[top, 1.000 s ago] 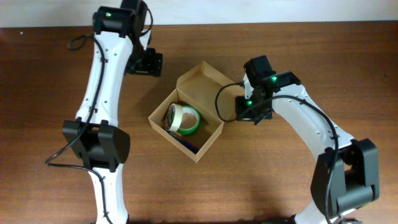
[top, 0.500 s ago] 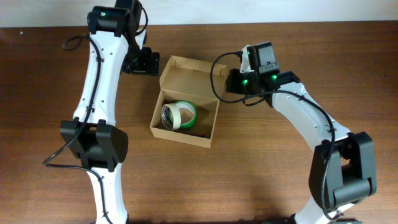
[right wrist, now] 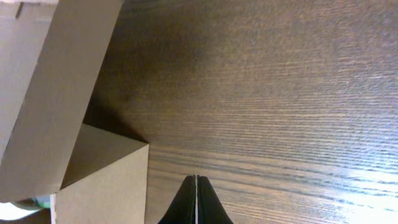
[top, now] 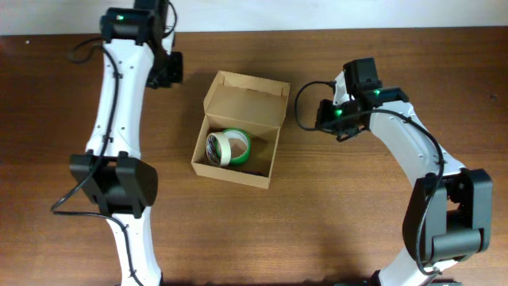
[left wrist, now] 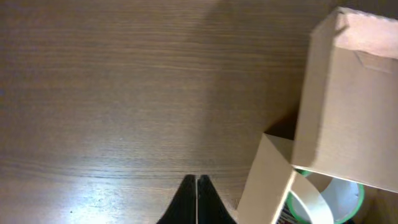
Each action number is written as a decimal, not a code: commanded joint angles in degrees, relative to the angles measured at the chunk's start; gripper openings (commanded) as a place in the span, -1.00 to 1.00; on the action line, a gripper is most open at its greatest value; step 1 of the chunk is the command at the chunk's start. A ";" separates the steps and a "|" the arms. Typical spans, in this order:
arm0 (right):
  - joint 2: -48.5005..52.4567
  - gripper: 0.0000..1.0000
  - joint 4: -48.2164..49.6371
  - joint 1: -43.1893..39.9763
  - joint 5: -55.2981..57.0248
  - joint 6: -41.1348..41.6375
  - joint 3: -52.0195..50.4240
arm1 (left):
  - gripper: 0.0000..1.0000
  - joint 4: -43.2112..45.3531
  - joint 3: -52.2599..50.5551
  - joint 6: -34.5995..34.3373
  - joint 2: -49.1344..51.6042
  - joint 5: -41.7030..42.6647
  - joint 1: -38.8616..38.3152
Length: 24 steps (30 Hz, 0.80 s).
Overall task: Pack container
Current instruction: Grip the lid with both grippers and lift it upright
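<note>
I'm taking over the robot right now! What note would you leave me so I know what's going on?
Left gripper: shut, empty, above the table to the left of the container.
Right gripper: shut, empty, to the container's right.
Container: mid-table, lid flap standing open.
Done: green tape roll and a second roll lie inside.
Left: probably just closing the lid.

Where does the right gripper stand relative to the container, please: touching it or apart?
Apart. The right wrist view shows a strip of bare table between the shut right gripper and the container.
</note>
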 commanded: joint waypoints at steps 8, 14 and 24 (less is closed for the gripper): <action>0.68 -0.92 0.22 3.45 -1.46 -1.03 0.15 | -0.96 -4.74 0.52 7.04 12.98 22.40 7.50; 4.46 -0.92 0.68 4.11 -3.23 0.92 0.15 | -0.97 -4.98 0.52 11.04 18.36 31.85 7.69; 12.00 -0.92 11.89 4.31 -19.10 1.29 0.15 | -0.97 -4.68 0.52 16.46 22.77 45.68 5.81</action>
